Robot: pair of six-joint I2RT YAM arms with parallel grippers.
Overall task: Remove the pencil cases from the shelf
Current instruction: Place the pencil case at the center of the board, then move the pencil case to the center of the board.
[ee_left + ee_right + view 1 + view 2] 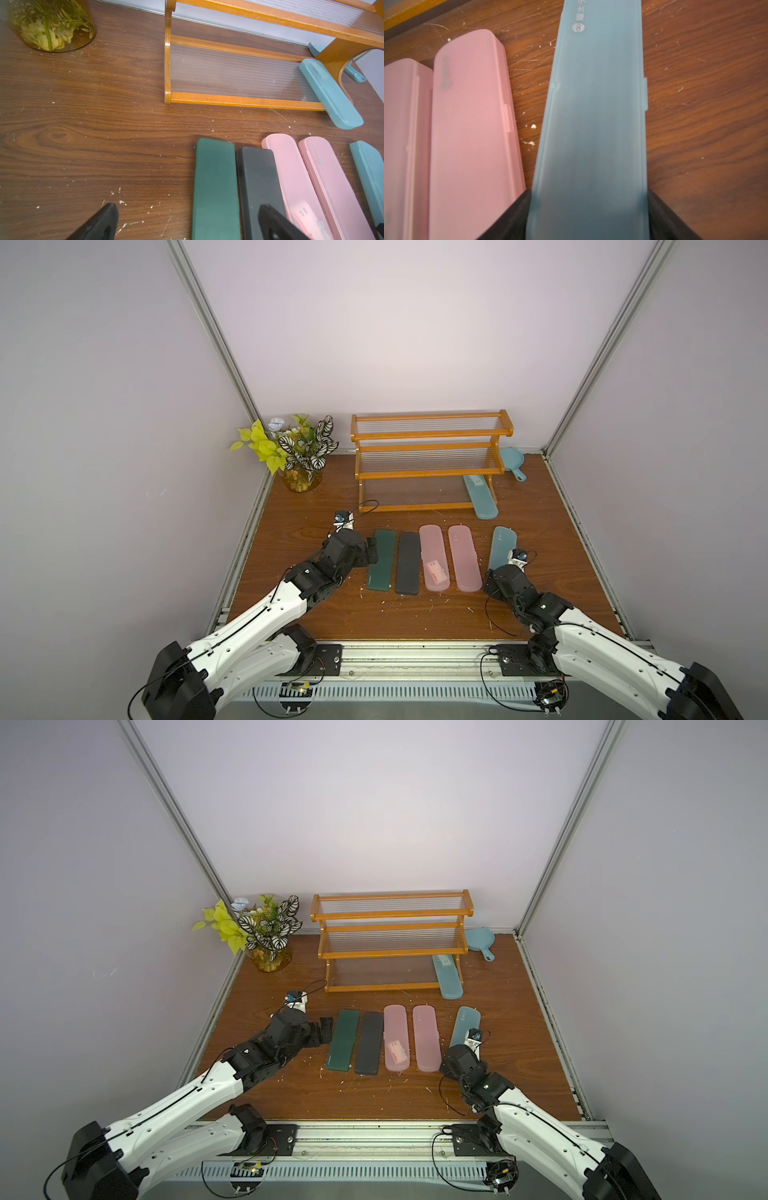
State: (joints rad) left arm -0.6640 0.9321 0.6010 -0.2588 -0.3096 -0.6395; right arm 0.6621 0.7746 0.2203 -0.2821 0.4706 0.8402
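Right end effector [588,212] clamps teal case [596,104] across its edges; left end effector [188,222] wide.

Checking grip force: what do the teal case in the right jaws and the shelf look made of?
Held teal case: probably frosted, semi-translucent plastic; moulded seam, side clasp tab, printed white logo. Shelf: frame looks like glossy varnished wood, grain visible; panels look like clear ribbed plastic or glass, tabletop showing through.
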